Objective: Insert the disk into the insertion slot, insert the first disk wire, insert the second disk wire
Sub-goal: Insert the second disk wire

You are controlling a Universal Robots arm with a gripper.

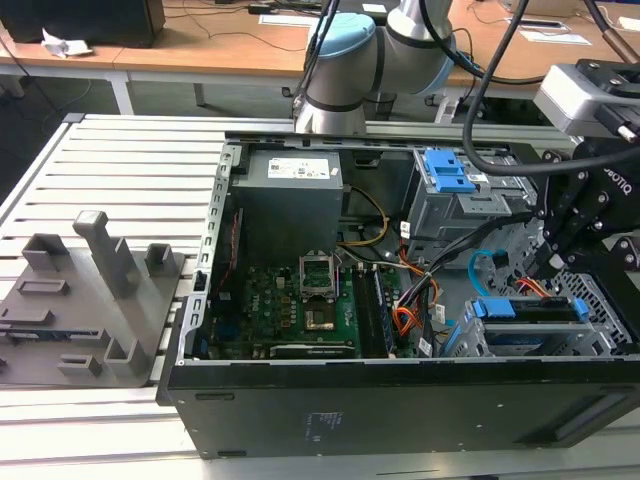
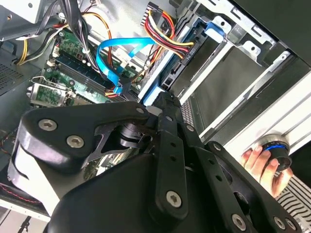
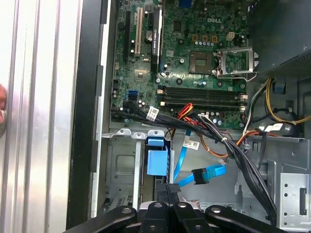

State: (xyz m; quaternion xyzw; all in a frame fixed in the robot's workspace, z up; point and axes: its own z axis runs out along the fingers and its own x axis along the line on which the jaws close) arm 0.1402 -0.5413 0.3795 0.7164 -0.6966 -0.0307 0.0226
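**Gripper** (image 3: 168,188): fingers pressed together, tips down inside the open computer case (image 1: 400,400), at the exterior view's right. The second disk wire (image 3: 204,174) runs up to the fingertips. Whether its end is pinched between them cannot be told.

**Task parts:** just beside the tips stands the disk (image 3: 158,162), edge-on in its blue carrier and seated in the insertion slot (image 3: 121,170). A red, yellow and black wire bundle (image 2: 163,24) ends in a black connector at the disk's edge.

**Obstructions:** between the slot and the motherboard (image 3: 194,58), a black cable bundle (image 3: 233,148) and orange-and-black wires (image 1: 403,318) cross the gap, close to the light-blue loop.

**Surroundings:** the taller bay with blue tabs (image 1: 450,185) stands beside the slot, nearer the arm's base. The power supply (image 1: 290,195) is well apart. Outside the case, on the slatted table (image 1: 130,160), a grey fixture (image 1: 95,300) sits at the exterior view's left. A person's hand (image 2: 257,165) holds a round black knob (image 2: 276,151) with a blue ring.
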